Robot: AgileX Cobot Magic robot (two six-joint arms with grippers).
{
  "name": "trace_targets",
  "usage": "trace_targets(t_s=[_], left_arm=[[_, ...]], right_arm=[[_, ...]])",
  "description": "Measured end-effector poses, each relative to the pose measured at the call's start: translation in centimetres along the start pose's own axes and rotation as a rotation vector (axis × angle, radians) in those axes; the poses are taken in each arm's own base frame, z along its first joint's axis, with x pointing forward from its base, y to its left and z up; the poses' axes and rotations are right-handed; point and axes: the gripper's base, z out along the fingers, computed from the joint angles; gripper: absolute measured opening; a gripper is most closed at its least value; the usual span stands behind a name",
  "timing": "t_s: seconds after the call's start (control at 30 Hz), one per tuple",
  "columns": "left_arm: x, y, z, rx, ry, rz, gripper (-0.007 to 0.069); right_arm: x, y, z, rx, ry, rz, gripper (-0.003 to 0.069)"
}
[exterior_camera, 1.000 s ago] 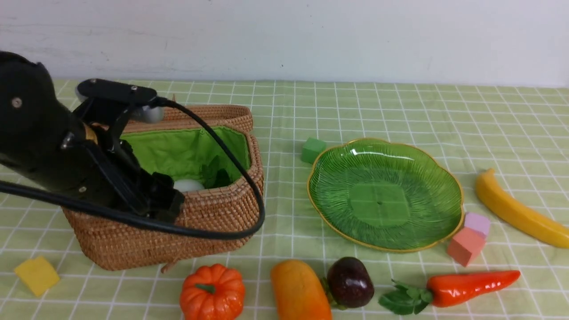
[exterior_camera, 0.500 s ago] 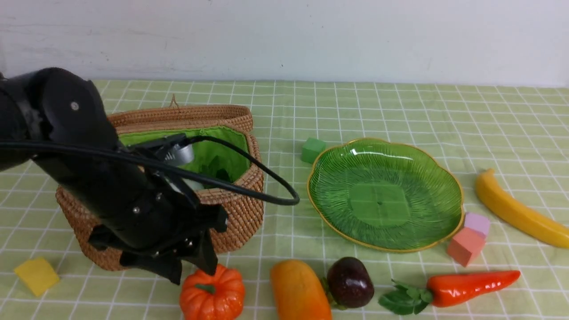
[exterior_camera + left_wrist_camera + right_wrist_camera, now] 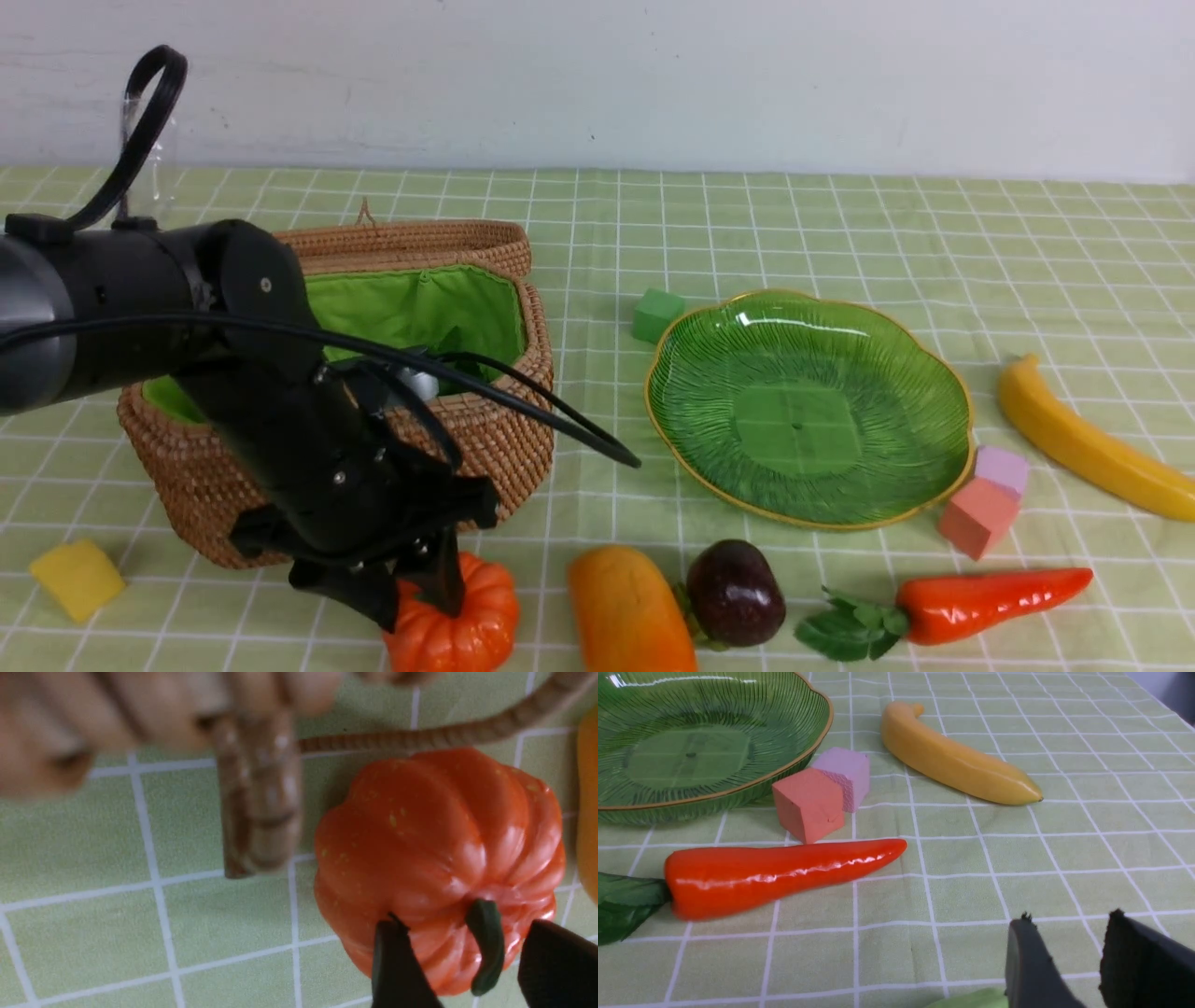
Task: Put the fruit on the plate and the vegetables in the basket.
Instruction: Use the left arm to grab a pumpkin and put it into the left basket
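My left gripper [image 3: 420, 607] is down on the small orange pumpkin [image 3: 481, 621] in front of the wicker basket [image 3: 499, 439]. In the left wrist view its open fingers [image 3: 397, 961] straddle the pumpkin's [image 3: 439, 840] green stem, with a gap still showing. The mango [image 3: 630, 611], the dark purple fruit [image 3: 735, 593] and the red-orange carrot [image 3: 990, 602] lie along the front edge. The banana [image 3: 1083, 443] lies right of the green plate [image 3: 803, 411], which holds nothing. My right gripper [image 3: 1069, 919] hangs open over bare cloth near the carrot [image 3: 775, 872] and banana [image 3: 952, 758].
Foam cubes are scattered about: green [image 3: 657, 315] behind the plate, pink [image 3: 1001, 469] and salmon [image 3: 976, 518] at its right rim, yellow [image 3: 77, 579] at the front left. A wicker latch [image 3: 259, 798] of the basket hangs beside the pumpkin. A pale green thing [image 3: 966, 998] shows below the right fingers.
The left arm has swung out from over the basket and come down in front of it onto the pumpkin. Its jaws have narrowed. Nothing else has moved.
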Motion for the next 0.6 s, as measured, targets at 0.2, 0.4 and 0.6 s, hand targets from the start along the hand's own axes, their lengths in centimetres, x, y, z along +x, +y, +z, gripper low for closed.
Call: trace_targets(t_s=[0.2, 0.4, 0.6], left_arm=[[0.1, 0.0, 0.0, -0.001, 0.006, 0.022, 0.0178], [0.1, -0.3, -0.3, 0.021, 0.000, 0.024, 0.0010], [0.6, -0.6, -2.2, 0.030, -0.048, 0.067, 0.0011]], right_arm=[[0.0, 0.0, 0.0, 0.000, 0.000, 0.000, 0.0242], [0.0, 0.0, 0.0, 0.000, 0.000, 0.000, 0.0242], [0.0, 0.0, 0.0, 0.000, 0.000, 0.000, 0.0242]])
